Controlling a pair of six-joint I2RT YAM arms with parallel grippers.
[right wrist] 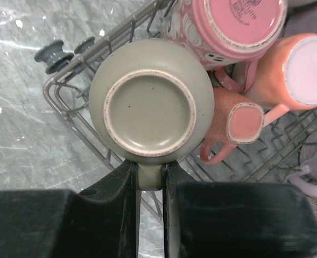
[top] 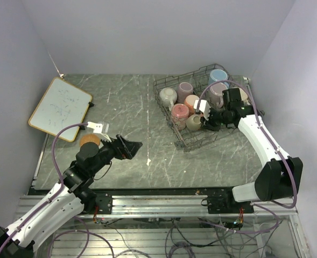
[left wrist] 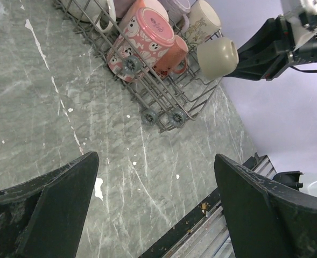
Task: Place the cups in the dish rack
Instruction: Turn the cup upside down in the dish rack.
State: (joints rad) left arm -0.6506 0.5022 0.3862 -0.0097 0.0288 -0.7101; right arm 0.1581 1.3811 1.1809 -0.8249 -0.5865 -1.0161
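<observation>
– Olive cup (right wrist: 150,107), where is it?
– Pinched by its handle in the right gripper (right wrist: 150,180), base up, over the near corner of the dish rack (left wrist: 161,99), just beside the pink flowered cup (right wrist: 228,21). Whether it rests on the wires yet I cannot tell.
– So which step?
– Placing, I'd judge. Next it wants lowering into that free corner, then letting go and backing away without nudging the pink neighbours.
– And the left gripper (left wrist: 155,161)?
– Spread wide, holding nothing, well above the table (top: 120,107), well apart from the rack.
– Count for me.
– One rack. Seven cups are plain from above: the olive one, the flowered one, a peach cup (top: 191,102), a grey-white cup (top: 168,97), a mauve cup (top: 185,90), a paler mauve cup (top: 218,92) and a light blue cup (top: 218,76). An eighth may hide behind the right arm. One cork coaster (top: 89,141), one whiteboard (top: 60,108).
</observation>
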